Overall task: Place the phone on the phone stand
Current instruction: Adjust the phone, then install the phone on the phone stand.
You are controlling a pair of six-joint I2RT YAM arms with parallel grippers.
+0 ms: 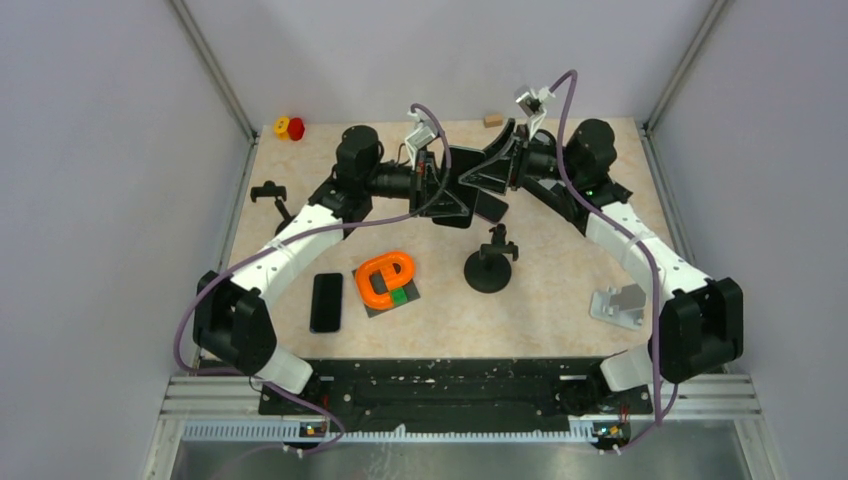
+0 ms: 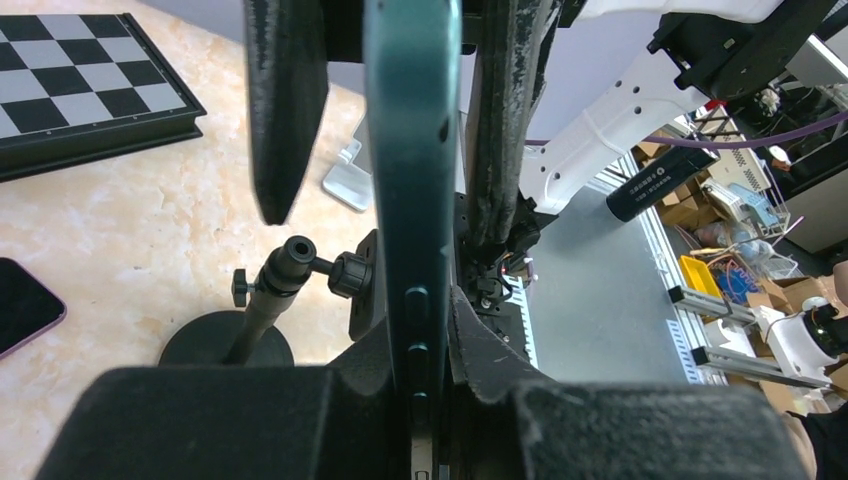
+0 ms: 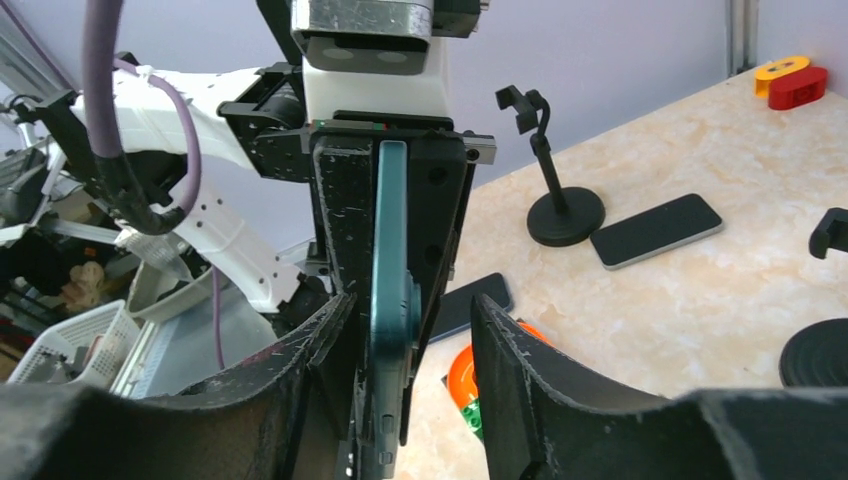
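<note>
A dark teal phone (image 1: 470, 176) is held on edge in the air at the back centre of the table. My left gripper (image 1: 436, 182) is shut on it; in the left wrist view both pads (image 2: 480, 345) press the phone's edge (image 2: 412, 200). My right gripper (image 1: 510, 166) is open, with its jaws on either side of the phone's other end (image 3: 388, 250); a gap shows between the phone and the right finger (image 3: 515, 370). The black phone stand (image 1: 488, 268), with a round base, stands on the table in front of the grippers and also shows in the left wrist view (image 2: 262, 305).
A second phone (image 1: 326, 302) lies flat at front left beside an orange and green toy (image 1: 386, 281). Another black stand (image 1: 268, 192) is at the left, a metal stand (image 1: 620, 303) at front right, and a chessboard (image 2: 80, 70) lies beneath the right arm.
</note>
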